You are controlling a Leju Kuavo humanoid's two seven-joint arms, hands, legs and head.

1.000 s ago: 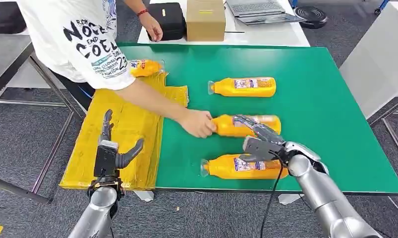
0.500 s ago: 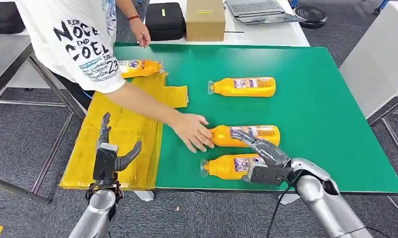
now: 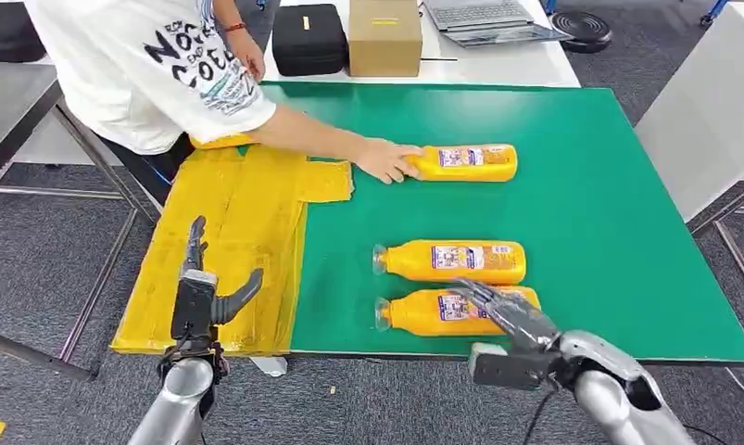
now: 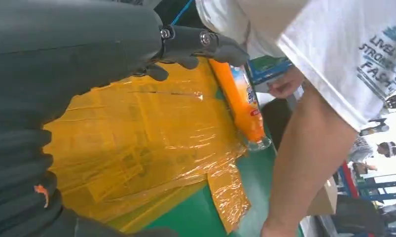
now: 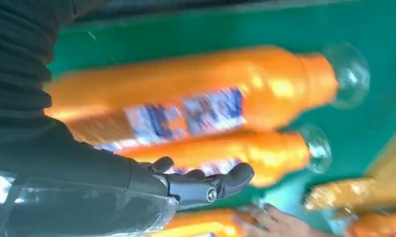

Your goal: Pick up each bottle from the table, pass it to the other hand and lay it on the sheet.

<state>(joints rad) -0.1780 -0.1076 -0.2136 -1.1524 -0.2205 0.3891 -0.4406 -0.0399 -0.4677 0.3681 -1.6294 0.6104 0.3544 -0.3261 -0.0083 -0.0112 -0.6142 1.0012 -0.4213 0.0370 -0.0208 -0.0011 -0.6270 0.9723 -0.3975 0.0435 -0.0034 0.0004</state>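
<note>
Four orange bottles: one on the yellow sheet (image 3: 229, 232), three on the green mat (image 3: 609, 185). The nearest bottle (image 3: 442, 312) lies farthest from the sheet, under the right hand (image 3: 502, 311), whose fingers are spread and hold nothing. The left hand (image 3: 201, 283) waits open over the sheet. Likely rigid, smooth and apt to roll; best gripped mid-body.

We read this as lab or office test space: grey carpet tiles (image 3: 62, 250), green-topped bench (image 3: 581, 185) on metal legs, white bench (image 3: 498, 65) at 12 o'clock carrying laptop (image 3: 484, 19), cardboard box (image 3: 384, 37), black zip case (image 3: 309, 39).
</note>
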